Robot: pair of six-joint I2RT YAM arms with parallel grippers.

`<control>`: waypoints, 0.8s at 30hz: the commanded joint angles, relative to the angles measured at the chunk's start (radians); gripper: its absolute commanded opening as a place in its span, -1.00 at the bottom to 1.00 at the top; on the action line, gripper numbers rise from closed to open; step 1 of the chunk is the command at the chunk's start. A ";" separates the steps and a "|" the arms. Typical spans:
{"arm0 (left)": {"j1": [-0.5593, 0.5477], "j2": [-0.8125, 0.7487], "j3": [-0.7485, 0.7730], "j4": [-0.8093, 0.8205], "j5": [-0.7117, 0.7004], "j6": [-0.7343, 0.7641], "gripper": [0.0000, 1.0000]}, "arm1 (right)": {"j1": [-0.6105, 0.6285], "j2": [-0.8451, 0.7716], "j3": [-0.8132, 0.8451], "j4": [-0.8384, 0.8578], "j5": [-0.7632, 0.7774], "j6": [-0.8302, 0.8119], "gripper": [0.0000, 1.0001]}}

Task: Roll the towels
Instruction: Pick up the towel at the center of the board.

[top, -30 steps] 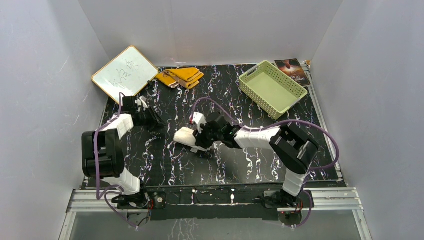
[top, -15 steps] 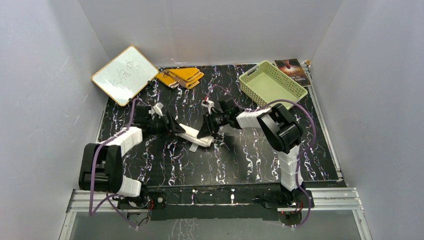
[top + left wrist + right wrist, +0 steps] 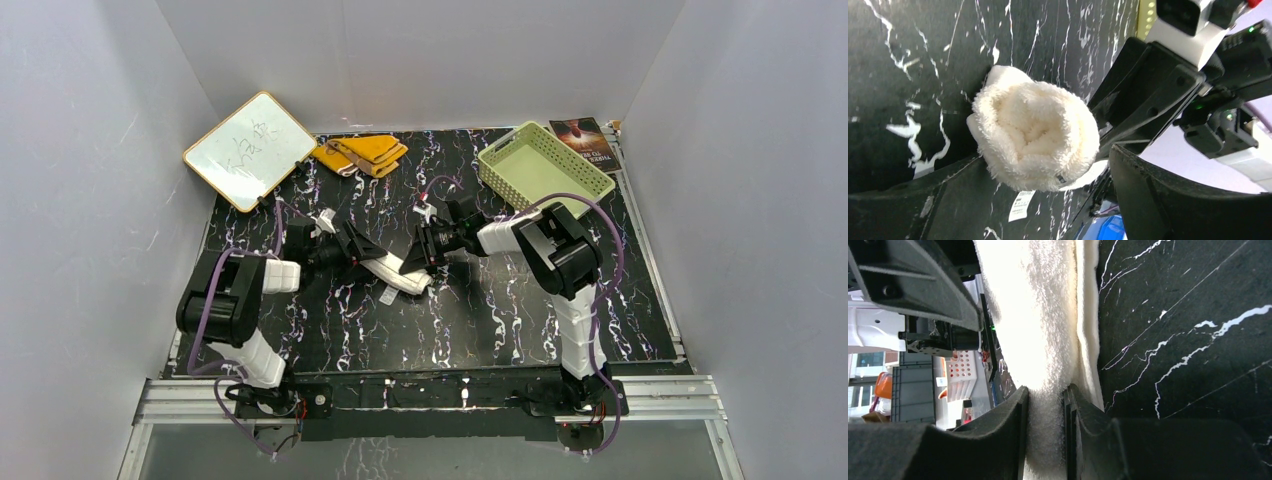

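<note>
The left gripper point(image 3: 366, 254) has its jaws spread apart, straddling one end of the cream-white rolled terry-cloth towel point(image 3: 396, 273). The towel lies mid-way across the black white-veined tabletop point(image 3: 500, 320). The right gripper point(image 3: 420, 262) is clamped on the towel's other end.

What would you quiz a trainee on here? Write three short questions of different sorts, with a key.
1. True or false: the right gripper pinches one end of the cream towel roll.
2. Where does the mustard-yellow towel lie? A: in the green basket. B: beside the whiteboard. C: between the two grippers.
3. Fill in: at the roll's other end, the left gripper has its fingers ____.
Key: 1 true; 2 B; 3 open.
</note>
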 commanded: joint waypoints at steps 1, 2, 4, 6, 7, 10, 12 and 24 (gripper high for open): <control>-0.023 0.113 -0.011 0.171 -0.040 -0.075 0.51 | 0.007 0.013 -0.031 -0.054 0.048 -0.023 -0.57; -0.034 0.131 0.000 0.178 -0.037 -0.080 0.45 | 0.007 0.012 -0.034 -0.058 0.049 -0.025 -0.57; -0.051 0.159 0.019 0.181 -0.035 -0.079 0.27 | 0.007 0.007 -0.037 -0.067 0.053 -0.032 -0.57; -0.059 0.177 0.026 0.196 -0.027 -0.077 0.07 | 0.009 -0.010 -0.039 -0.072 0.054 -0.043 -0.55; -0.059 0.183 0.031 0.203 -0.018 -0.074 -0.02 | 0.012 -0.021 -0.040 -0.078 0.057 -0.055 -0.49; -0.059 0.159 0.056 0.212 0.028 -0.033 -0.14 | 0.030 -0.083 -0.036 -0.143 0.084 -0.153 -0.01; -0.060 0.122 0.109 0.146 0.065 0.048 -0.17 | 0.032 -0.159 -0.064 -0.144 0.124 -0.214 0.66; -0.027 -0.054 0.464 -0.426 0.416 0.634 -0.27 | -0.131 -0.479 -0.281 0.319 0.108 -0.112 0.97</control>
